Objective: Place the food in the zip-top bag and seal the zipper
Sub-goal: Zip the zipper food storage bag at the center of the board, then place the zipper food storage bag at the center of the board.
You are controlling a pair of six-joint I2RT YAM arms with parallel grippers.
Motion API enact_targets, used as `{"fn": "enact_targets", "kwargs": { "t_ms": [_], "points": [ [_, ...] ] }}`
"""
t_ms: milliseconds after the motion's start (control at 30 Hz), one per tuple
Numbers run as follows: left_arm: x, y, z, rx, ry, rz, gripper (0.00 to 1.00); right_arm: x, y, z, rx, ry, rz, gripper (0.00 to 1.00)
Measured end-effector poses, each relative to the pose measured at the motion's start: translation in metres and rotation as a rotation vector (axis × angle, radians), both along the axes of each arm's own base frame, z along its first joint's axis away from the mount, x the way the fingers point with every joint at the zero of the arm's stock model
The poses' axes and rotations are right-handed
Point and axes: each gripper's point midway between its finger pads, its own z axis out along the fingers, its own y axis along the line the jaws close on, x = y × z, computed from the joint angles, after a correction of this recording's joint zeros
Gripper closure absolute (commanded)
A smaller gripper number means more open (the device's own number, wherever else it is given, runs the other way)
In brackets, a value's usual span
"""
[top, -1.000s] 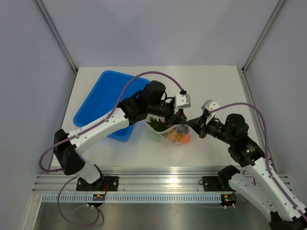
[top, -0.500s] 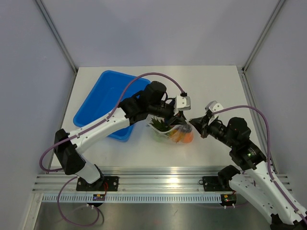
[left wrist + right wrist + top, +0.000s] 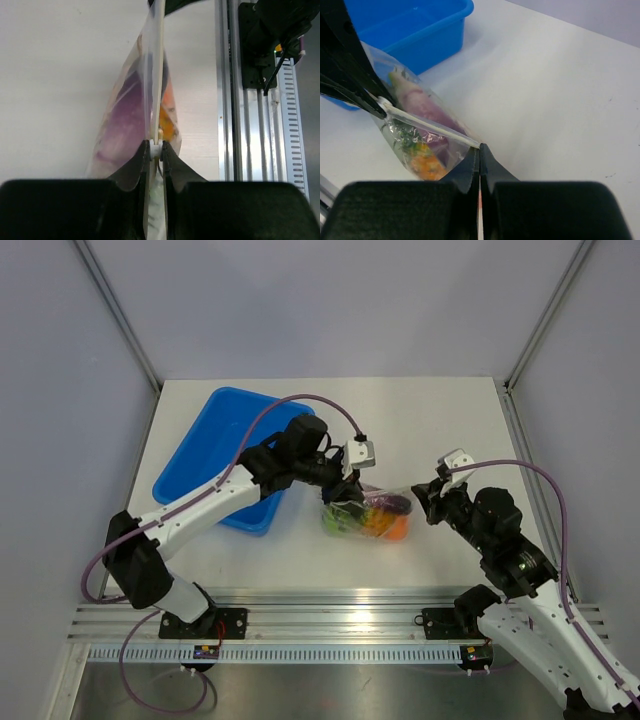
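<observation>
The zip-top bag [image 3: 365, 517] hangs stretched between my two grippers just above the table, with the food inside it. An orange ball [image 3: 396, 528], the dark purple eggplant [image 3: 390, 503] and green leaves [image 3: 338, 520] show through the plastic. My left gripper [image 3: 346, 492] is shut on the zipper [image 3: 156, 150] partway along its length. The zipper [image 3: 427, 125] runs as a pale strip from there to my right gripper [image 3: 479, 146]. My right gripper [image 3: 421, 493] is shut on the bag's right corner. The eggplant [image 3: 127, 112] and the orange ball [image 3: 167, 107] press against the bag's sides.
The blue tray [image 3: 215, 435] stands at the back left, close behind the left arm and the bag. The metal rail [image 3: 240, 125] and the arm bases run along the near table edge. Grey walls close in the table on the left, right and far sides.
My left gripper has slid left along the zipper, and my right gripper has drawn slightly right. The bag has turned so that it lies stretched out between them.
</observation>
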Motion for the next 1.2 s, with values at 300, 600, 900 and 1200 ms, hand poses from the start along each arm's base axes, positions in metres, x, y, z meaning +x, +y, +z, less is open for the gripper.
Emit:
{"fn": "enact_targets", "kwargs": {
  "t_ms": [300,600,900,1200],
  "points": [
    [0.013,0.077,-0.009,0.020,0.011,0.184,1.00,0.006,-0.009,0.001,-0.011,-0.002,-0.060,1.00],
    [0.014,0.136,-0.014,0.041,-0.020,0.358,1.00,0.011,-0.015,0.000,-0.015,0.000,-0.108,1.00],
    [0.016,0.159,-0.034,0.078,0.016,0.444,1.00,0.014,-0.024,0.002,-0.013,-0.005,-0.160,1.00],
    [0.052,0.124,0.013,-0.012,0.071,0.440,1.00,0.038,-0.033,0.025,-0.030,-0.070,-0.257,1.00]
  ]
}}
